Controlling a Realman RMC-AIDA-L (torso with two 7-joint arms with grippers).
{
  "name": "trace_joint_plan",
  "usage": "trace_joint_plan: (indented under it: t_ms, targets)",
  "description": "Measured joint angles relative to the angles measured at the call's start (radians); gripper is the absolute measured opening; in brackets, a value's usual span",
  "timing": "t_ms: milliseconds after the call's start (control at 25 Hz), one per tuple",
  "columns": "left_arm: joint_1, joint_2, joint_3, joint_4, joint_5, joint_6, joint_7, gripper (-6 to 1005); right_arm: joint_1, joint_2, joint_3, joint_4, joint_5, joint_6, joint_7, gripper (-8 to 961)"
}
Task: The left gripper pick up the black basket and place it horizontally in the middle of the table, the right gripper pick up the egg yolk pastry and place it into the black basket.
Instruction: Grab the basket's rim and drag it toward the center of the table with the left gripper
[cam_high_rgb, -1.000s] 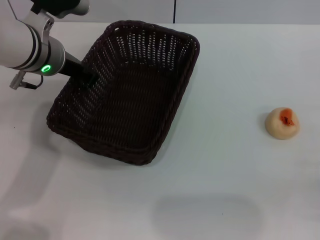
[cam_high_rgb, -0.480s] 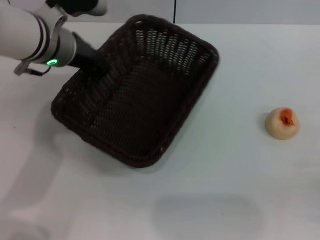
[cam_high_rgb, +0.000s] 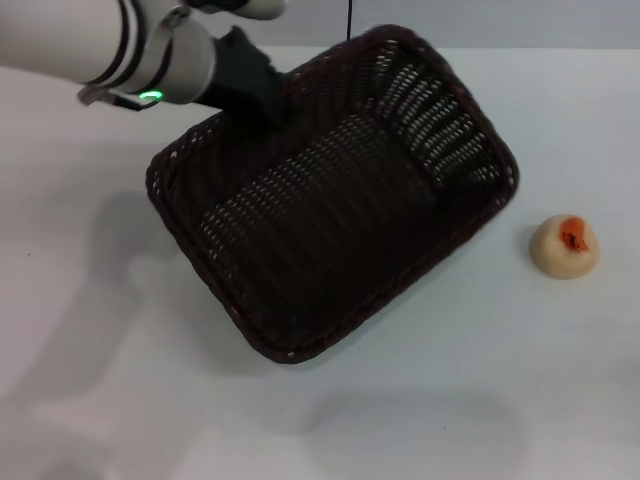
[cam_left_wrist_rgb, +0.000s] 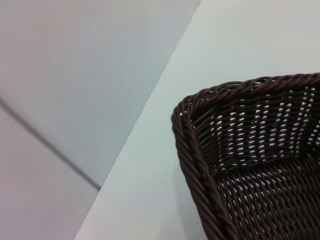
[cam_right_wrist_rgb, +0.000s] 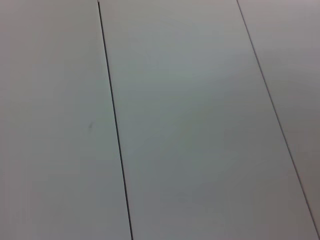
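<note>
The left gripper — a black two-fingered claw on a white-and-grey arm with a green ring light — is clamped on the far-left rim of the black basket, a large rectangular dark woven wicker basket with a braided rim. Its jaws are closed over that rim, with the basket wall between them. The basket sits skewed over the middle of the white table, its long axis running diagonally from near-left to far-right, and it appears tilted, the gripped side raised; I cannot tell whether its near edge touches the table. In the left wrist view one rounded corner of the basket shows against the table and a grey wall behind.

The egg yolk pastry — a small pale cream dome with an orange-red spot — lies on the table just beside the basket's right corner, apart from it and untouched.

By my judgement the first half is under way but not finished: the basket is lifted and roughly central, yet not horizontal nor released. The pastry's pick and drop is wholly left. The right gripper is not in view; its wrist camera shows only grey panels.
</note>
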Motion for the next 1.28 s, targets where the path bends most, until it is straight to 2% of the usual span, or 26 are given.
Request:
trace_joint_plan:
  t_ms: [280, 520, 800, 840, 1280]
  targets:
    - [-0.071, 0.001, -0.006, 0.073, -0.122, -0.03, 0.153, 252, 0.0, -0.001, -0.001, 0.005, 0.0, -0.006, 0.0, 756]
    - [-0.12, 0.001, -0.007, 0.146, -0.164, -0.048, 0.215, 221, -0.001, -0.001, -0.001, 0.005, 0.0, -0.009, 0.0, 753]
    - [-0.144, 0.001, -0.007, 0.189, -0.243, -0.098, 0.322, 232, -0.002, -0.002, -0.001, 0.005, -0.001, -0.009, 0.0, 750]
    - [-0.164, 0.002, -0.011, 0.22, -0.268, -0.107, 0.35, 234, -0.002, -0.002, -0.001, 0.005, -0.001, -0.01, 0.0, 749]
    - [-0.198, -0.003, -0.017, 0.278, -0.273, -0.099, 0.433, 252, -0.002, -0.001, -0.001, 0.003, -0.002, -0.01, 0.0, 744]
